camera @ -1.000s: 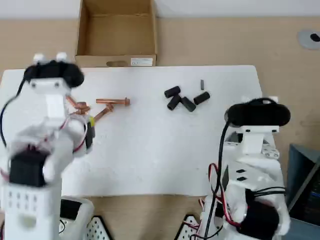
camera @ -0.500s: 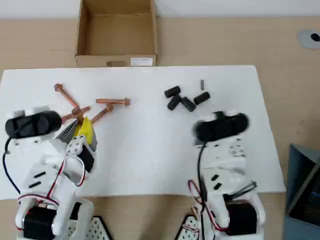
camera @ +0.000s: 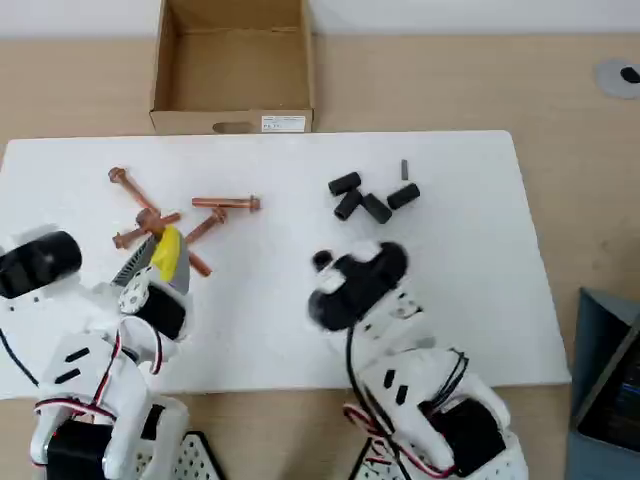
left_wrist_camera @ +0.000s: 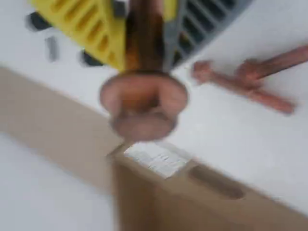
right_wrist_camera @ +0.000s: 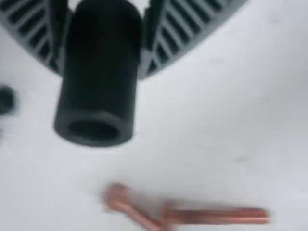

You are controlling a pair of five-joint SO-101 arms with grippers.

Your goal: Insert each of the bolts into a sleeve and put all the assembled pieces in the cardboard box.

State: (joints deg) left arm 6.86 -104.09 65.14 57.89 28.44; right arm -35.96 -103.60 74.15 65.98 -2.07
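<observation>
At the left, the left claw [camera: 165, 255] is clenched on one copper bolt [left_wrist_camera: 143, 103], whose head points toward the wrist camera. The claw is over the near left part of the white mat [camera: 450, 300]. Just beyond it, four loose bolts [camera: 225, 203] lie in a crossed heap on the mat, some of them touching, so I count five bolts in all. Farther back, past the far edge of the mat, the cardboard box [camera: 232, 120] stands open with nothing inside. Toward the middle, the right claw [right_wrist_camera: 105, 24] grasps one black sleeve [right_wrist_camera: 96, 86], with its open end free, over the mat. To the right and farther back, four loose sleeves [camera: 377, 208] lie in a tight cluster, which makes five sleeves. A small grey pin [camera: 404, 169] lies just behind them. In my judgement the task is at its beginning. No bolt is in a sleeve yet and only the first pair is picked up. All five assemblies and their placing in the box remain.
</observation>
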